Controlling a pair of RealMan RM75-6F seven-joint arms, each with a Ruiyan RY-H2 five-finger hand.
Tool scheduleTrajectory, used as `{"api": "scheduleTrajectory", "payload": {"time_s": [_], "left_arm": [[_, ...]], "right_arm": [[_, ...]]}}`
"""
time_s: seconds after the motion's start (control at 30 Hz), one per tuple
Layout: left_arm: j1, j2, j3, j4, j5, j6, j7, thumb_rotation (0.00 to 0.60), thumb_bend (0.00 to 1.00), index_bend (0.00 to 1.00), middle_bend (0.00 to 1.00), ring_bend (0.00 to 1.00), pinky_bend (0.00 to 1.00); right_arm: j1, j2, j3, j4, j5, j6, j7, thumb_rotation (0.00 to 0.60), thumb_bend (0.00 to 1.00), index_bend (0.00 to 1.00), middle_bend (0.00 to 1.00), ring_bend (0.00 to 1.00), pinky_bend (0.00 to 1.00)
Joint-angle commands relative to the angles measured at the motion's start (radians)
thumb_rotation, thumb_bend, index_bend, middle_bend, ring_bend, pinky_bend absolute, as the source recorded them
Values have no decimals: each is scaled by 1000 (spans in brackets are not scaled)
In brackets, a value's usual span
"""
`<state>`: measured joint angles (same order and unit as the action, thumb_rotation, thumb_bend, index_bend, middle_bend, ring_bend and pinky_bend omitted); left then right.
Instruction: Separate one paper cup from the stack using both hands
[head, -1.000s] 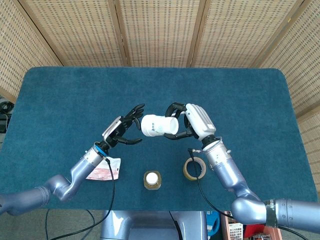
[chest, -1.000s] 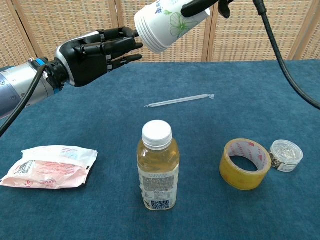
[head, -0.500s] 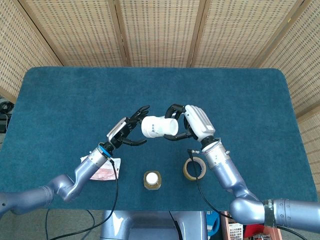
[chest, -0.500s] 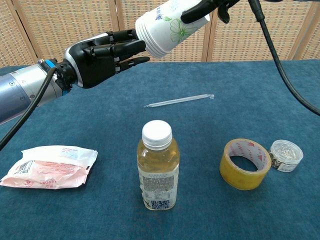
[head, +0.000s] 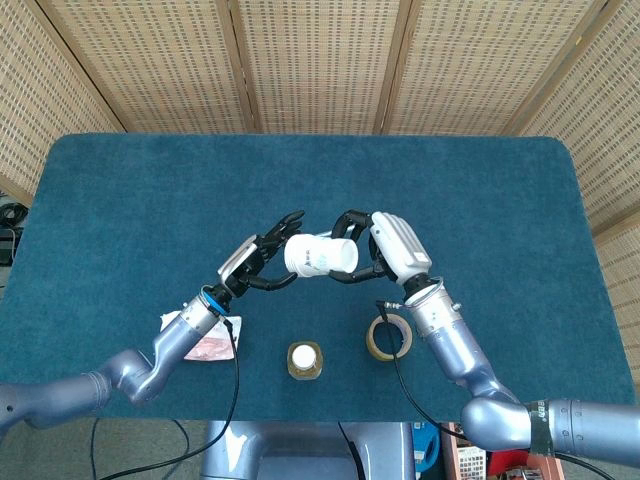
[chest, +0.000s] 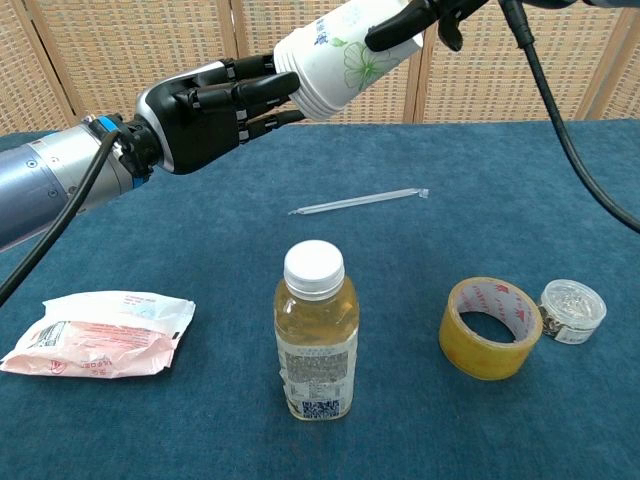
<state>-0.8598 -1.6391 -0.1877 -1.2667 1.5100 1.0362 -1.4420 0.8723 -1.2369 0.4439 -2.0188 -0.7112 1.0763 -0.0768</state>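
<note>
The stack of white paper cups (head: 318, 254) (chest: 345, 55), printed with a green flower, lies on its side in mid-air above the table. My right hand (head: 385, 246) (chest: 425, 12) grips its bottom end, fingers wrapped round the wall. My left hand (head: 262, 264) (chest: 215, 104) has its fingers stretched out, and their tips touch the rim end of the stack. The fingers are not closed round it.
On the blue table (head: 120, 200) lie a bottle of yellow liquid (chest: 315, 345), a roll of yellow tape (chest: 490, 327), a small clear round box (chest: 573, 310), a pink-and-white packet (chest: 95, 333) and a wrapped straw (chest: 358, 201).
My left hand has moved right until its fingertips meet the rim end of the stack. The right hand has shifted the cups slightly.
</note>
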Motion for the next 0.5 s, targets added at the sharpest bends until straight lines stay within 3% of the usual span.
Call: {"api": "scheduleTrajectory", "payload": {"time_s": [0.03,0.2,0.5], "left_arm": [[0,0,0,-2,0,0,0,600,365,569,2,0,4],[-3,-3,0,-4,-7,-8,0,600,424,569,2,0,4],[-6,-8,0,0,-11,-17,-2,600,445,574,2,0,4]], "right_arm": [[-1,0,0,-1,0,0,1,600,245,752,658,518,745],[-3,1,-4,-1,-3,1,3,600,245,752,658,518,745],[-6,4,-6,-1,-7,2,3,600,245,752,658,518,745]]}}
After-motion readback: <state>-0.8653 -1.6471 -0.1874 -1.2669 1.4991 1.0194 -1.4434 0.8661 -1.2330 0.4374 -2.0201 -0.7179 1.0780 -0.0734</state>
